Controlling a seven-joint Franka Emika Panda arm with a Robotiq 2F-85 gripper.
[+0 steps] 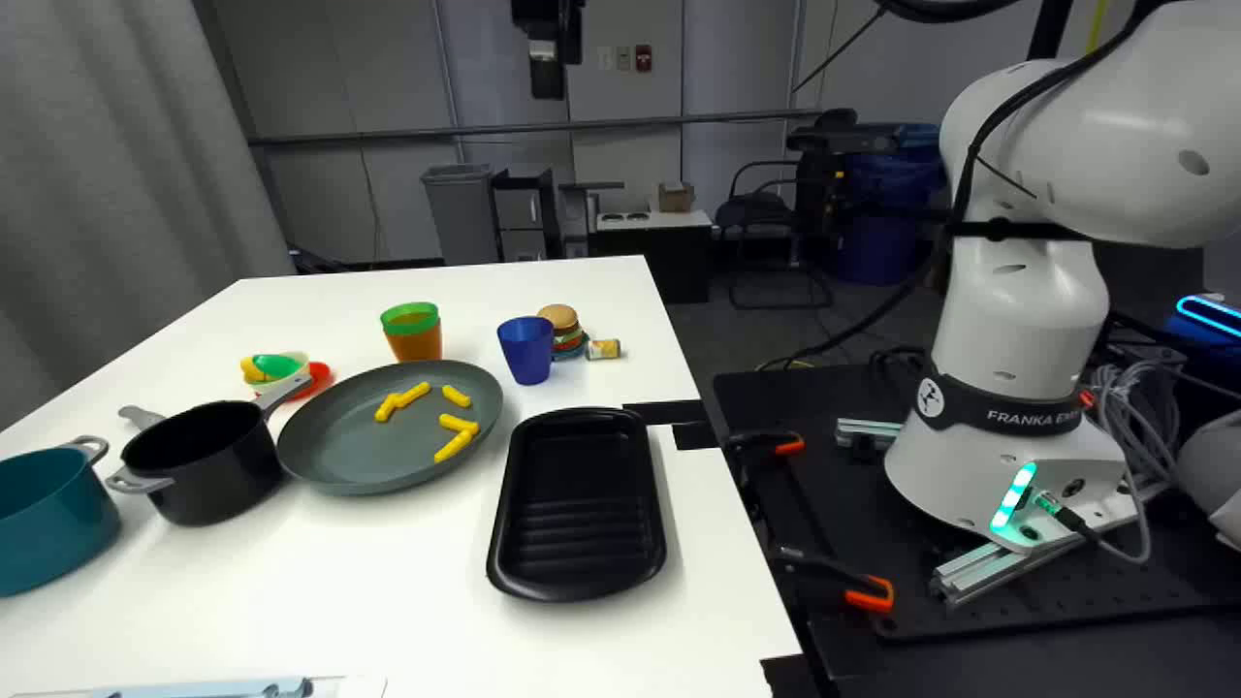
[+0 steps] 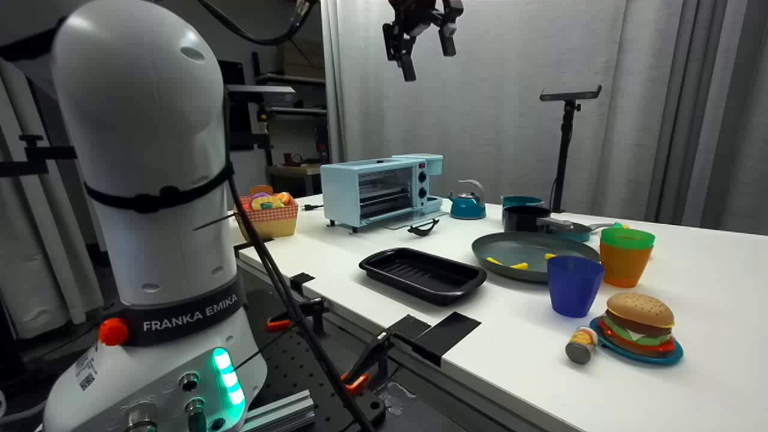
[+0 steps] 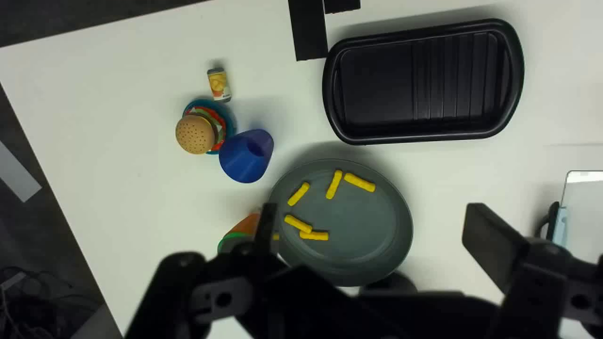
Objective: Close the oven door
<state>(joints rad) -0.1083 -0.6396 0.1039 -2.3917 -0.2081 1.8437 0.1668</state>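
The light-blue toaster oven (image 2: 341, 195) stands at the far end of the table in an exterior view. Its door (image 2: 414, 219) is open, folded down flat in front, with the black handle (image 2: 423, 228) toward the table's middle. In the wrist view the glass door (image 3: 584, 216) shows at the right edge. A light-blue strip of the door (image 1: 204, 690) shows at the bottom of an exterior view. My gripper (image 3: 372, 226) is open and empty, high above the table over the grey pan. It also shows at the top of both exterior views (image 2: 428, 58) (image 1: 546, 73).
A black baking tray (image 2: 420, 276) and a grey pan (image 3: 358, 221) with yellow sticks lie mid-table. A blue cup (image 2: 575, 285), stacked cups (image 2: 625, 258), a toy burger (image 2: 639, 324) and a small can (image 2: 581, 345) stand nearby. A kettle (image 2: 467, 207) and basket (image 2: 270, 222) flank the oven.
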